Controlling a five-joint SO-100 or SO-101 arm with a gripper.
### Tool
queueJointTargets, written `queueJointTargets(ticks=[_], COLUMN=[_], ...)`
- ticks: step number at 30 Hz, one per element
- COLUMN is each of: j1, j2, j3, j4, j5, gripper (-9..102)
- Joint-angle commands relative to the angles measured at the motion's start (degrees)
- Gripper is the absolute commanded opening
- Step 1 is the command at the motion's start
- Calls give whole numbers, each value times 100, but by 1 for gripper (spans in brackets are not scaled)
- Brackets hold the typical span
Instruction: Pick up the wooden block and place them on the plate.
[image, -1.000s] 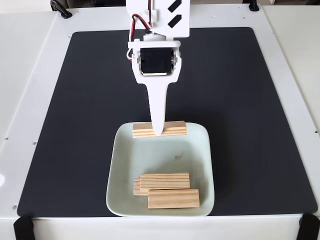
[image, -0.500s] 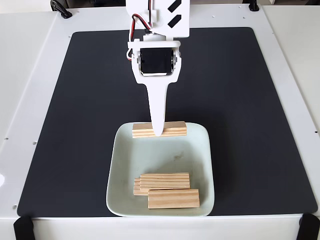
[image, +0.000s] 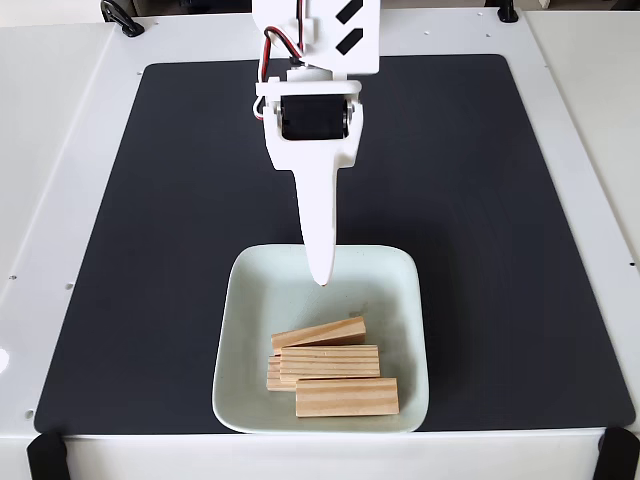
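Observation:
The plate sits on the black mat near the front of the table in the fixed view. Several wooden blocks lie inside it. One block rests at an angle just behind a flat block. Another block lies at the front rim, and the end of a lower one peeks out at the left. My gripper hangs point-down over the back part of the plate, just behind the angled block. It is open, with nothing held at its white tip.
A black mat covers most of the white table, with bare mat on both sides of the plate and behind it. Black clamps sit at the table's front corners.
The block held at the plate's back rim has dropped into the plate and now lies at an angle behind the others. The gripper has let it go and shifted slightly.

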Motion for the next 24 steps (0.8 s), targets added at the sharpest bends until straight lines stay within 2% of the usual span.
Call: queueJointTargets(ticks=[1, 8, 11, 14, 20, 24], j1=[-35, -35, -44, -97, -132, -132], j2=[97, 176, 343, 457, 721, 1195], j3=[-237, -229, -220, -211, -202, 264], j4=[18, 18, 18, 26, 26, -62], j5=[-53, -62, -26, 9, 18, 18], gripper=[42, 42, 39, 29, 0, 1])
